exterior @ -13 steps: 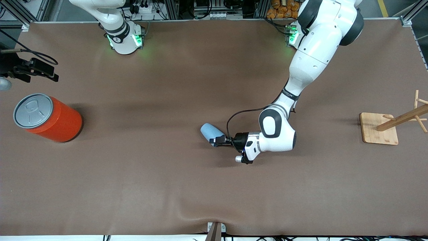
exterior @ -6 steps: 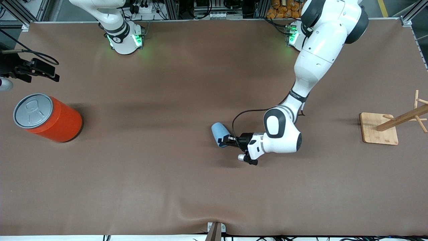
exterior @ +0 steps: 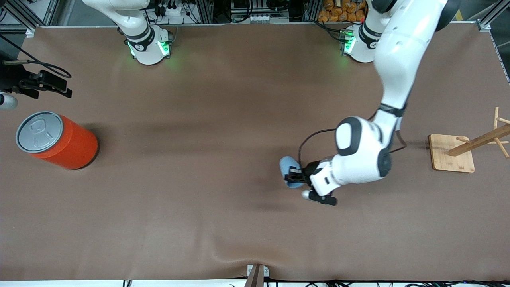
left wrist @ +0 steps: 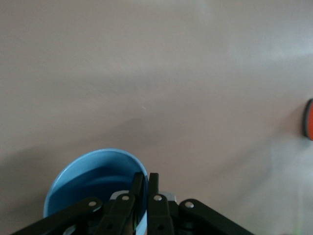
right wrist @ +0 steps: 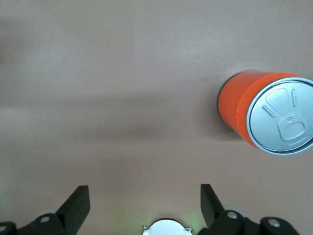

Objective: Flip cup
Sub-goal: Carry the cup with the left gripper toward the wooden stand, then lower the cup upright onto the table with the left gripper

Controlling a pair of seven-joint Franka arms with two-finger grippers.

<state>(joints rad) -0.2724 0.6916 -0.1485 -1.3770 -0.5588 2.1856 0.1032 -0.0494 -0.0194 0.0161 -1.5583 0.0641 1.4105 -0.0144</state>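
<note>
The small light-blue cup (exterior: 287,170) hangs tilted a little above the brown table, its shadow on the cloth below. My left gripper (exterior: 297,175) is shut on its rim. In the left wrist view the cup (left wrist: 90,178) shows its darker blue inside, and the left gripper (left wrist: 145,179) has one finger inside the wall and one outside. My right gripper (exterior: 38,82) waits over the table's edge at the right arm's end, beside the orange can. In the right wrist view the right gripper (right wrist: 144,196) is open with nothing between its fingers.
A big orange can (exterior: 57,140) with a grey lid stands at the right arm's end of the table, also in the right wrist view as the can (right wrist: 266,115). A wooden peg stand (exterior: 452,153) sits at the left arm's end.
The left gripper has shut on the cup's rim and carried it up off the table, toward the left arm's end. The right arm has not moved.
</note>
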